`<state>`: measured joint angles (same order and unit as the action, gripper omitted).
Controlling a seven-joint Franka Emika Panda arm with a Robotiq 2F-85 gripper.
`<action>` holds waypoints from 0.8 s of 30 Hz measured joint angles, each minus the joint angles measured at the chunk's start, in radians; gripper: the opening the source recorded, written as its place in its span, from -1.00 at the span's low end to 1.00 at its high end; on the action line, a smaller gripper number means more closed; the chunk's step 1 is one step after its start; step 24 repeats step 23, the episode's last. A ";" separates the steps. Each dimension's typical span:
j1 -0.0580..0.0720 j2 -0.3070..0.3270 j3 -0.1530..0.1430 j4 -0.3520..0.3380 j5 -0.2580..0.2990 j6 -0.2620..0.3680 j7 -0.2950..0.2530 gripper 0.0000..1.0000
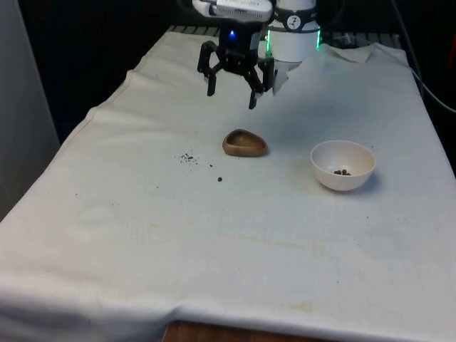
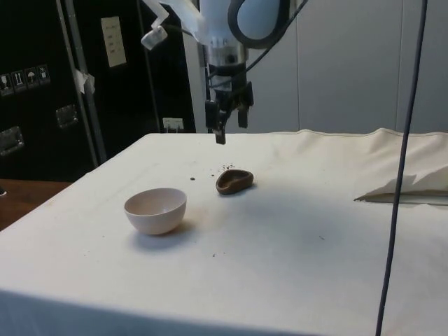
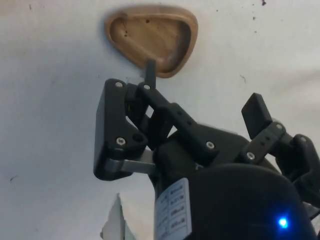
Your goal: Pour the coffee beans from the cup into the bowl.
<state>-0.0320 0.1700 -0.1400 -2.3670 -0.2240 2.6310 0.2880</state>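
Nearest in the front view, right of centre, sits the white bowl (image 1: 343, 164) with a few dark coffee beans (image 1: 343, 172) at its bottom; in the side view the same bowl (image 2: 155, 209) stands lower left of the middle. A little farther back, near the middle of the front view, lies the wooden cup (image 1: 244, 143), a shallow, rounded-triangle dish that looks empty; the side view shows it (image 2: 234, 181) beyond and to the right of the bowl, well apart from it. Left of the cup in the front view, loose spilled beans (image 1: 189, 157) are scattered on the white cloth (image 1: 142, 242). In the upper middle, the gripper (image 1: 232, 91) hangs roughly above the cup, its fingers spread apart and holding nothing. The wrist view shows the cup (image 3: 152, 37) beyond the parted fingers (image 3: 149, 75).
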 measured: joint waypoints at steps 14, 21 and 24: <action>0.004 -0.097 0.000 0.012 0.000 -0.089 -0.003 1.00; 0.006 -0.135 0.000 0.022 0.000 -0.136 -0.004 1.00; 0.006 -0.135 0.000 0.022 0.000 -0.136 -0.004 1.00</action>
